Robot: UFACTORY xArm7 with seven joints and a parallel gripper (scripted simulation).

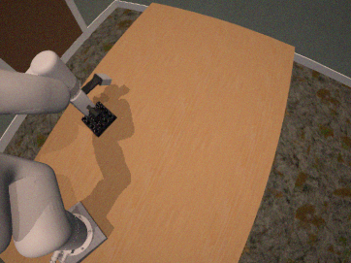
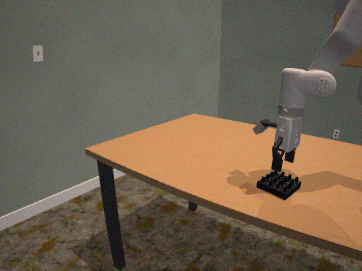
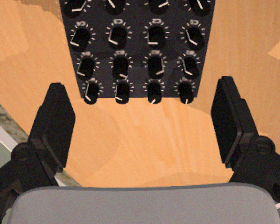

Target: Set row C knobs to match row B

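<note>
The knob box [image 3: 136, 37] is a black square box with four rows of four black knobs, each with a white line. It stands on the wooden table, near the left edge in the top view [image 1: 99, 118] and near the front right in the exterior view [image 2: 279, 184]. My gripper [image 3: 141, 96] is open and empty. It hangs a little above the table beside the box's near edge, with the fingers [image 2: 281, 157] spread wide to both sides. The printed names are too small to read.
The arm's base plate [image 1: 79, 236] is bolted to the table's near corner. The arm's links [image 1: 31, 88] reach over the table's left edge above the box. A small grey camera block [image 1: 100, 81] juts from the wrist.
</note>
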